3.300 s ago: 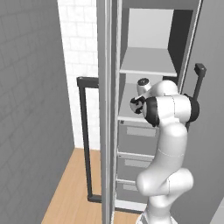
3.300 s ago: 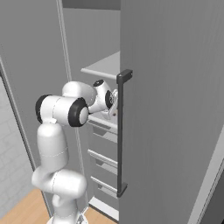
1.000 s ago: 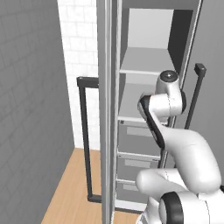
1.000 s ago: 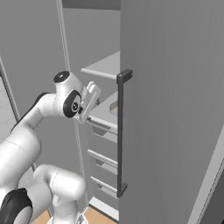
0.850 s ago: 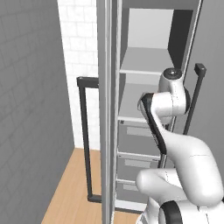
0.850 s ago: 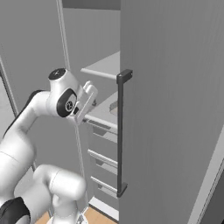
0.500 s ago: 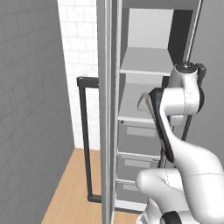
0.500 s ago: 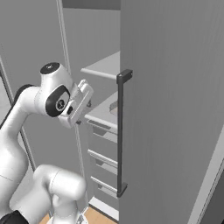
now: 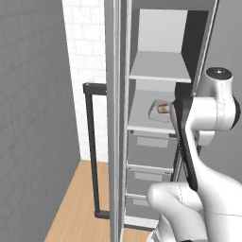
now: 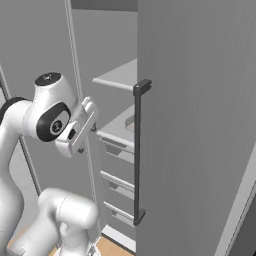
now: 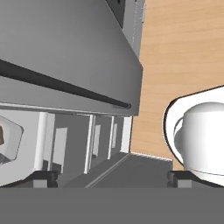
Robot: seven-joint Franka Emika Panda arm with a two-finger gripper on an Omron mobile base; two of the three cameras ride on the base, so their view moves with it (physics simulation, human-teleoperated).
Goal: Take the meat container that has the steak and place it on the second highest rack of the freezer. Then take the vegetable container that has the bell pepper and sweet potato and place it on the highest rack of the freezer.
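The freezer (image 9: 156,66) stands open. The meat container (image 9: 159,109) rests on its second highest rack with the steak (image 9: 163,108) inside. From the hand view the same container (image 11: 9,139) lies at the far left edge. My gripper (image 10: 91,116) hangs open and empty in front of the shelves, left of the freezer door's dark bar handle (image 10: 137,150), apart from the tray. Its fingertips (image 11: 43,177) stand wide at the bottom of the hand view. The vegetable container, bell pepper and sweet potato are out of view.
Grey drawers (image 9: 152,149) sit below the lower rack. The open steel door (image 10: 200,125) fills the right side. A second dark bar handle (image 9: 90,142) stands at the left by a white tiled wall (image 9: 85,47). Wooden floor (image 11: 183,65) lies beneath.
My arm has drawn back from the shelf and its wrist has risen, with the hand now open and empty. The meat container stays on the rack.
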